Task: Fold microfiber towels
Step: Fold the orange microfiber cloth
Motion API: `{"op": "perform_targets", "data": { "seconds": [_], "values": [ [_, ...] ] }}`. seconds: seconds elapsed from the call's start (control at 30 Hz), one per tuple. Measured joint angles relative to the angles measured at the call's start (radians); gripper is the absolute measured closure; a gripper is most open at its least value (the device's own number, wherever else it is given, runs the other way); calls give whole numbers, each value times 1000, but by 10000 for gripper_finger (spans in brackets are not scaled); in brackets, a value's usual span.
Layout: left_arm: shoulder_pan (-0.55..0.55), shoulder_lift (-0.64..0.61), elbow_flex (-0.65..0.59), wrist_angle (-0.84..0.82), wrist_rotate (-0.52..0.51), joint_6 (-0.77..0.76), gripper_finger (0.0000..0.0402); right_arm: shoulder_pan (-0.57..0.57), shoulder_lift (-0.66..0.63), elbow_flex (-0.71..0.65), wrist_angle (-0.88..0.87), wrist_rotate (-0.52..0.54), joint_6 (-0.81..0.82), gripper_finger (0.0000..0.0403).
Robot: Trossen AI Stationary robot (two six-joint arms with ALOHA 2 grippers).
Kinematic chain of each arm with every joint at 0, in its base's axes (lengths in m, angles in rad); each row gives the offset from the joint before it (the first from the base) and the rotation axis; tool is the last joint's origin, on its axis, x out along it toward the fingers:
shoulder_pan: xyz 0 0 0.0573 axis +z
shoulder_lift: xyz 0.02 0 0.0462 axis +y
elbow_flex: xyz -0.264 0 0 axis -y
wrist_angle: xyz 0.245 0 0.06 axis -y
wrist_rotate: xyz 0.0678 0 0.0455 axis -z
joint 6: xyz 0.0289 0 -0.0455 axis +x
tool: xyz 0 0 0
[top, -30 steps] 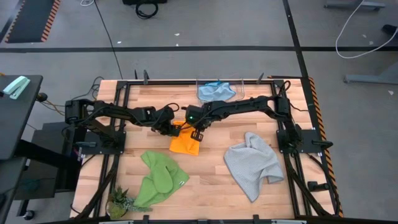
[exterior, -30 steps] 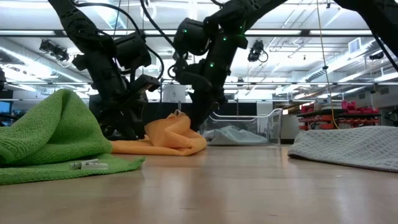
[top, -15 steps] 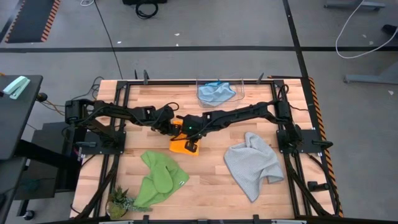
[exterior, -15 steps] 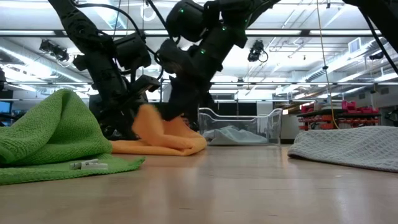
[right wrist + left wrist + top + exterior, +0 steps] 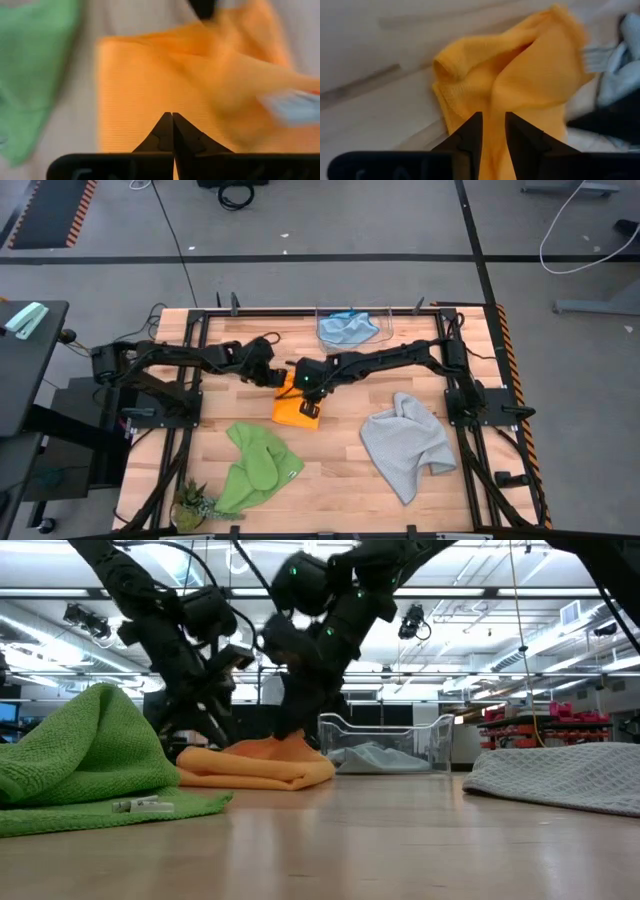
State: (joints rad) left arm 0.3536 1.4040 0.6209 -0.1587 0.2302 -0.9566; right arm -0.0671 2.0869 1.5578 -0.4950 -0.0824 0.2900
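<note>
The yellow-orange towel (image 5: pixel 296 411) lies folded near the middle of the tabletop (image 5: pixel 340 470). From above, both dark arms cover its far edge, so that part is hidden. The right tool (image 5: pixel 310 408) is right over the towel, and its tips are lost against the dark arm. Its own wrist camera shows the two fingers pressed tight together with nothing between them, and the orange cloth is blurry beyond them.

The left arm reaches across from the left side. The left tool (image 5: pixel 493 131) hangs just above the towel with a small gap between its fingers, and no cloth is in the gap.

The low camera shows the towel (image 5: pixel 262 765) as a bunched pile that rises at its right side. From above you also see the green towel (image 5: pixel 255 467), the grey towel (image 5: pixel 405 443) and the blue towel (image 5: pixel 347 328) in a clear bin at the back.
</note>
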Motion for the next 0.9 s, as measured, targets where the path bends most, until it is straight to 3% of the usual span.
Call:
{"op": "perform_targets", "data": {
  "seconds": [0.23, 0.47, 0.9],
  "values": [
    [54, -153, 0, -109, 0, -27, 319, -54, 0, 0, -101, 53, -53, 403],
    [-64, -207, 0, -43, 18, -93, 312, -75, 0, -5, 6, 51, -58, 403],
    [-222, -207, 0, 6, -115, -158, 318, -165, 16, -1, 206, -109, -49, 403]
  ]
}}
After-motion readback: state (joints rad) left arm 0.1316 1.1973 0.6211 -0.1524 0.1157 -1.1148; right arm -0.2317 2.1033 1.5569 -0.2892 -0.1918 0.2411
